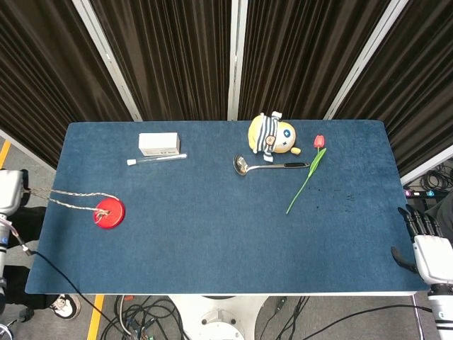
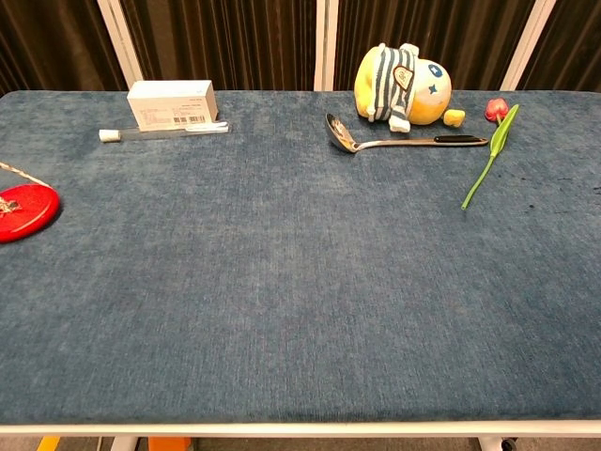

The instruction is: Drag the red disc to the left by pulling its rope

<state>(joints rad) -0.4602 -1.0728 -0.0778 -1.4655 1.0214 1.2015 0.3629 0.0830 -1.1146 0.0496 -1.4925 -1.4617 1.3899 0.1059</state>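
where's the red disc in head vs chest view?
Head view: flat round red disc near the table's left edge, its rope running left off the table.
Chest view: red disc at the picture's left border, partly cut off.
Shared landmark: white rectangular box, behind the disc in both views.

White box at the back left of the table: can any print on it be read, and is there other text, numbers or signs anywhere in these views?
White box: dark print on its front label, too small and blurred to read.
Plush toy: a small tag on its stripes, nothing legible.
No other text, number or sign shows in either view.
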